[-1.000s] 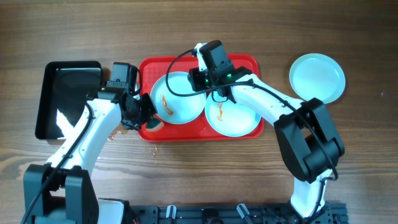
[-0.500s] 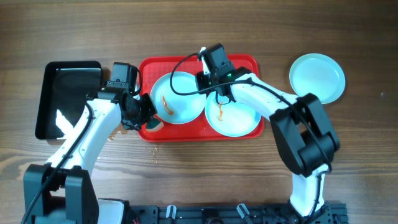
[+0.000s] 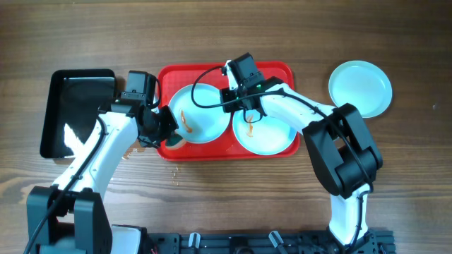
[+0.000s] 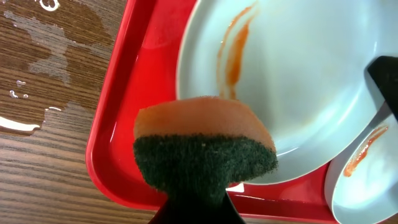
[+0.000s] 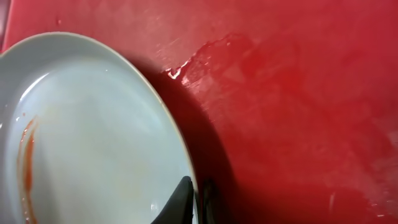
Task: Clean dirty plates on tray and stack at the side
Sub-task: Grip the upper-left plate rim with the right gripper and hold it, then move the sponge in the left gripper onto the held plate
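The red tray holds two dirty plates. The left plate has an orange smear, and so does the right plate. A third plate lies on the table to the right and looks clean. My right gripper is shut on the far right rim of the left plate, one finger inside the rim. My left gripper is shut on an orange and dark green sponge, held over the tray's front left corner just short of the left plate.
A glossy black tray lies left of the red one. Water drops wet the wooden table beside the red tray's left edge. A wet patch shows on the red tray floor.
My right gripper has shifted a little toward the front while it stays on the left plate's rim. The left arm and sponge have hardly moved.
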`<state>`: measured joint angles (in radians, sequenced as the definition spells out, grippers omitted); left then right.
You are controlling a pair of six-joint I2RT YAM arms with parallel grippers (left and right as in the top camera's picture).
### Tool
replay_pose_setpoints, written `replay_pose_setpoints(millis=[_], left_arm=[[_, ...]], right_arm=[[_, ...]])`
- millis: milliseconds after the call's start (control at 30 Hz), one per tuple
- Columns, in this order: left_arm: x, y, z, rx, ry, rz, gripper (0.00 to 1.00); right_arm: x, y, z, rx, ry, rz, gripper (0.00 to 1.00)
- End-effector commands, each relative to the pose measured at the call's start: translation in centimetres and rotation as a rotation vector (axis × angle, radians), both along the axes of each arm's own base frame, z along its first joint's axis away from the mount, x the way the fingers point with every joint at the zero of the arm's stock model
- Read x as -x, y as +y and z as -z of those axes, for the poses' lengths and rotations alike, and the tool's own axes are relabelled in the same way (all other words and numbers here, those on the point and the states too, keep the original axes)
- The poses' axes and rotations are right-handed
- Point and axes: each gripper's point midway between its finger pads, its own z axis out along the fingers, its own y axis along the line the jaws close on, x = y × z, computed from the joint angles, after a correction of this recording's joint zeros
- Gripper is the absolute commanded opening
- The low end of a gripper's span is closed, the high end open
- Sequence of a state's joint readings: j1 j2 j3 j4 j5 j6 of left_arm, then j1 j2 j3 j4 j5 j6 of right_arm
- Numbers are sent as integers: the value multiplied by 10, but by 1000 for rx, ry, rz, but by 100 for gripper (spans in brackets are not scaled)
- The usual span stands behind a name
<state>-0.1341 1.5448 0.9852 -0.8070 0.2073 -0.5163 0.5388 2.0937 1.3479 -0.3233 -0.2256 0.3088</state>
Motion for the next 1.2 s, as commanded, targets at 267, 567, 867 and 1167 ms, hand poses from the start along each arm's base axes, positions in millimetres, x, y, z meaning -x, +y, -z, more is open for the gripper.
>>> replay_pose_setpoints(millis=[267,567,867,1167], left_arm=[[-8,1,2,-2,-38,31,4],[-18,1,1,-55,-109,159,4],[-24,-5,17,-68,-97,185,4],[-37,-43,25,20,-151,260,4]], right_arm=[[35,29,8,-21,104,-21,8],[35,26,9,-20,134,56,4],[38,25,11,-13,145,56,4],[41,21,14,-8,176,106,4]])
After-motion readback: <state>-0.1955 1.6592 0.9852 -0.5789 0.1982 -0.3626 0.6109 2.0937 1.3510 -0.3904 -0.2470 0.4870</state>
